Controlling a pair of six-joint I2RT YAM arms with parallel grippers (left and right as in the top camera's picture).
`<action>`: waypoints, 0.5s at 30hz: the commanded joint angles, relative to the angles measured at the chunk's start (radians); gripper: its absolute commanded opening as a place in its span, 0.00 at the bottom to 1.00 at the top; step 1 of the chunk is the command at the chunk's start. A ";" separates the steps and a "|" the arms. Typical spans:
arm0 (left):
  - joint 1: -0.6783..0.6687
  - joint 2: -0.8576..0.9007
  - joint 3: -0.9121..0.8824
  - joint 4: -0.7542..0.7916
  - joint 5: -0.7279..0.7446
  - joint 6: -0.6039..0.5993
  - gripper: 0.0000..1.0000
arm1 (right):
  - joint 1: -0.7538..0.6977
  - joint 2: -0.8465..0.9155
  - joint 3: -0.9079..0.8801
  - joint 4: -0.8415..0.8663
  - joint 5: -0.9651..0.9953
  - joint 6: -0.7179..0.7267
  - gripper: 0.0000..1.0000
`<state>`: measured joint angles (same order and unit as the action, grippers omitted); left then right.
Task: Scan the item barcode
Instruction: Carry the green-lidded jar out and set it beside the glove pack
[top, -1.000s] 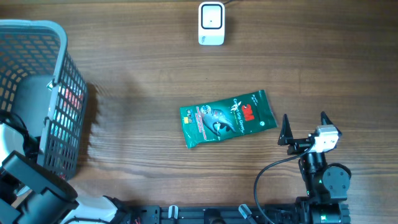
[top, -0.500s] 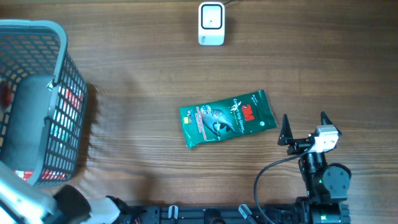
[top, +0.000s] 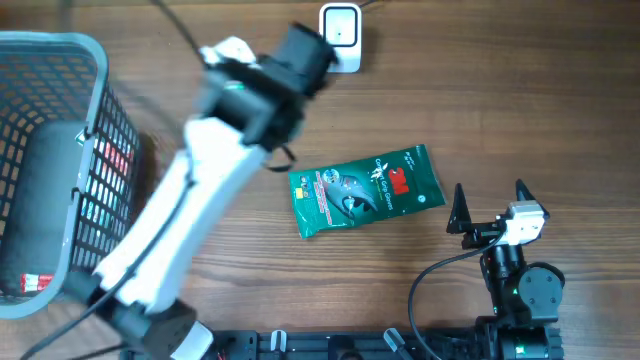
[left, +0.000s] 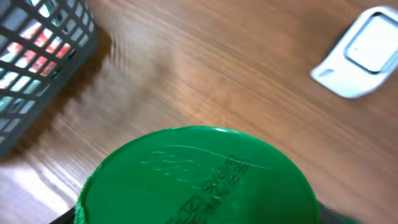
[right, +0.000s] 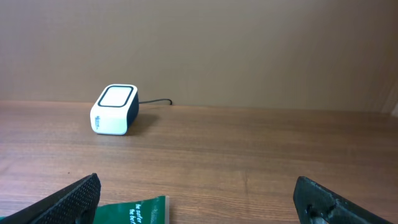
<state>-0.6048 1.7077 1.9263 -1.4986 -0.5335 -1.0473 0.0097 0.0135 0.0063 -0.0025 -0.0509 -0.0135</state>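
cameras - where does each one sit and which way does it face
Overhead: above the table, looking straight down; left arm stretched toward the scanner, right gripper open.
Left wrist: angled down at the table; held green lid fills the bottom, little of the arm visible.
Right wrist: low, looking level across the table; both fingertips at the corners.
Shared: all three show the scanner.

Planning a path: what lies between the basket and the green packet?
In the overhead view, the left arm crosses above bare table there.
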 joint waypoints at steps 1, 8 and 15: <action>-0.053 0.091 -0.179 0.080 -0.245 -0.239 0.39 | -0.002 -0.006 -0.001 0.003 0.006 -0.011 1.00; -0.066 0.200 -0.494 0.300 -0.569 -0.562 0.39 | -0.002 -0.006 -0.001 0.003 0.006 -0.011 1.00; -0.066 0.365 -0.613 0.579 -0.757 -0.470 0.43 | -0.002 -0.006 -0.001 0.003 0.006 -0.011 1.00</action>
<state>-0.6670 2.0045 1.3239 -0.9520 -1.1332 -1.5314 0.0097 0.0135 0.0063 -0.0025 -0.0509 -0.0135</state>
